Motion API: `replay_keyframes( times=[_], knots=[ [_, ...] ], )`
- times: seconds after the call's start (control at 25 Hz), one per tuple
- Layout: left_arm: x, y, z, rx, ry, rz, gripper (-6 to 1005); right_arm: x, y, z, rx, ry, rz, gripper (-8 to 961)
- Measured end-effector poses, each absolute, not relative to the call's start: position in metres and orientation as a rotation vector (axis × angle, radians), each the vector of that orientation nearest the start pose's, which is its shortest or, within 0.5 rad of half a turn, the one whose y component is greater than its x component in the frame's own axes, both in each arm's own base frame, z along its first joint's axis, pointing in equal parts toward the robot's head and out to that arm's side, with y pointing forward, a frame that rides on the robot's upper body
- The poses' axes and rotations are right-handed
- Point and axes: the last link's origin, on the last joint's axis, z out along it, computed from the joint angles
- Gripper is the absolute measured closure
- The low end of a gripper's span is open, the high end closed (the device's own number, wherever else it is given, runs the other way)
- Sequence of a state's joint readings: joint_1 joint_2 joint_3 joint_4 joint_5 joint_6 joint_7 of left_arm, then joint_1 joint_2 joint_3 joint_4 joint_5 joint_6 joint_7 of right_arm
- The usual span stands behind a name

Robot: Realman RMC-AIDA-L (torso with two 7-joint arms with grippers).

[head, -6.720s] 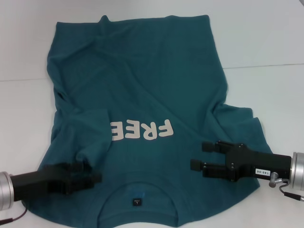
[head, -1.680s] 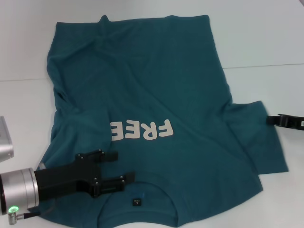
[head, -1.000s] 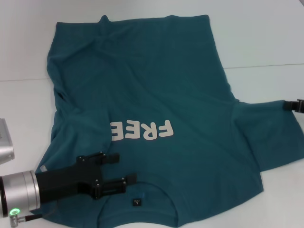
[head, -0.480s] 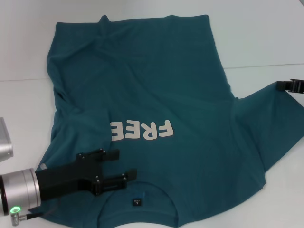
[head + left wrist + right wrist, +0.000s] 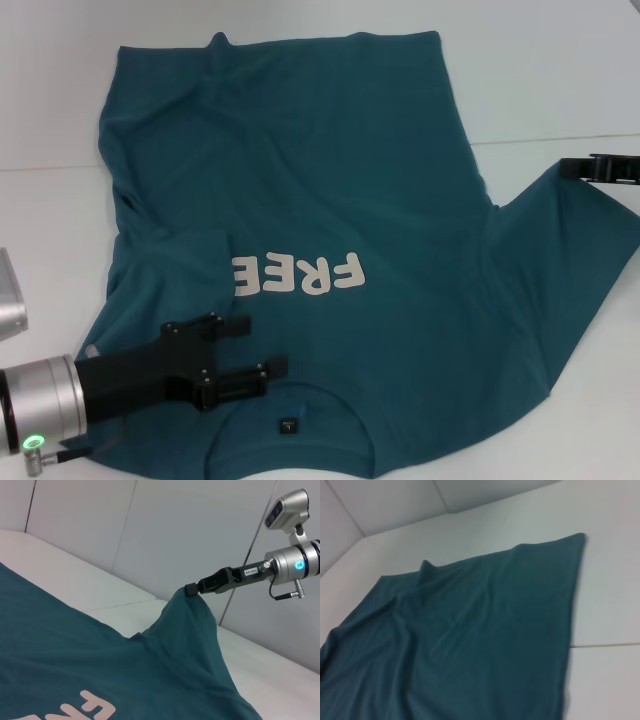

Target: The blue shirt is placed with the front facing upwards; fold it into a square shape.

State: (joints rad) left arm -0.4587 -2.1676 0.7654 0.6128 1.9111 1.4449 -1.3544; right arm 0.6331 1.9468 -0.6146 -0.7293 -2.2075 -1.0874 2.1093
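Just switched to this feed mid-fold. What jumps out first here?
The blue shirt covers most of the white table, front up with pale FREE lettering. The right gripper is shut on its sleeve, lifting it into a peak off the table. The left gripper hovers open beside the collar.

A white table [image 5: 560,80] with a seam meets pale panelled walls [image 5: 165,525].

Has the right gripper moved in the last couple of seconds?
Yes. The right gripper, pinching the blue shirt sleeve, has gone up and away from the FREE lettering, toward the table seam.
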Motion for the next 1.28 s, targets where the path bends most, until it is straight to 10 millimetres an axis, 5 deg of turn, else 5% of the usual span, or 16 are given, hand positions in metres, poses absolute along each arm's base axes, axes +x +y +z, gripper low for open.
replay_keyframes(
  times=[0.28,0.8,1.2,1.28],
  knots=[
    [-0.264,0.309,-0.047,-2.649,-0.773,-0.785,157,0.287,0.427,0.084,-2.097,1.225,0.436,944],
    [-0.264,0.309,-0.047,-2.645,-0.778,-0.787,157,0.230,0.443,0.021,-2.280,1.119,0.355,944],
    [-0.267,0.309,-0.048,-2.639,-0.791,-0.779,157,0.214,0.444,-0.011,-2.357,1.056,0.253,918],
    [-0.267,0.309,-0.047,-2.635,-0.793,-0.774,157,0.217,0.443,-0.010,-2.344,1.060,0.251,830]
  ],
)
